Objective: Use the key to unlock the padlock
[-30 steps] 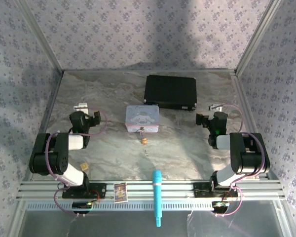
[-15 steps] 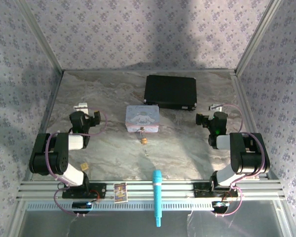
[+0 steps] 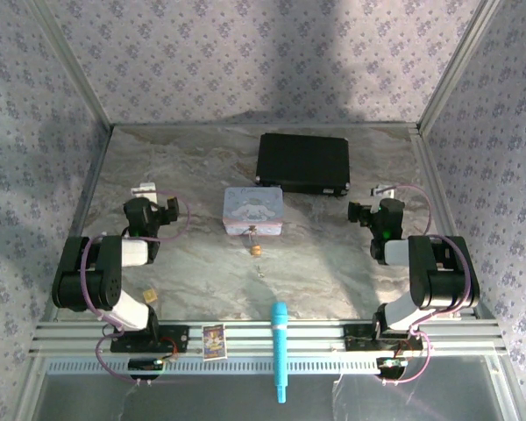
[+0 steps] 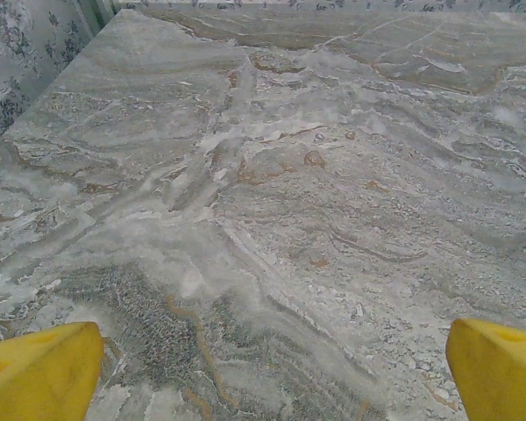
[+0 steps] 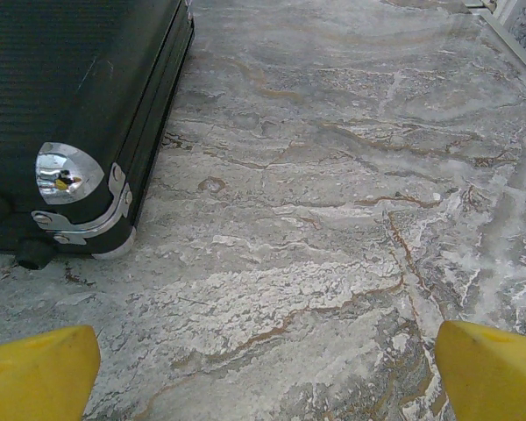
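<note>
From above, at the middle of the marble table (image 3: 333,263), the padlock (image 3: 256,250) lies as a tiny brass speck just in front of the pastel tin (image 3: 253,211), with a black case (image 3: 302,162) farther back. The left gripper (image 3: 145,189) and right gripper (image 3: 383,190) sit at opposite sides, both well apart from the padlock, and both empty. The key is too small to make out with certainty.

Over the left wrist, yellow fingertips (image 4: 39,373) stand spread wide above bare veined stone, holding nothing.

Over the right wrist, the fingertips (image 5: 491,368) are likewise spread wide and empty, with the corner of the black case (image 5: 70,114) close ahead on the left.

The main risk, I judge, lies in size and crowding. The padlock is so small and so near the tin that a descending finger may nudge it away or shove the tin instead. A key this slight, flat on stone, could slip from the pads or be missed altogether. The right arm, swinging inward, might clip the case corner.
</note>
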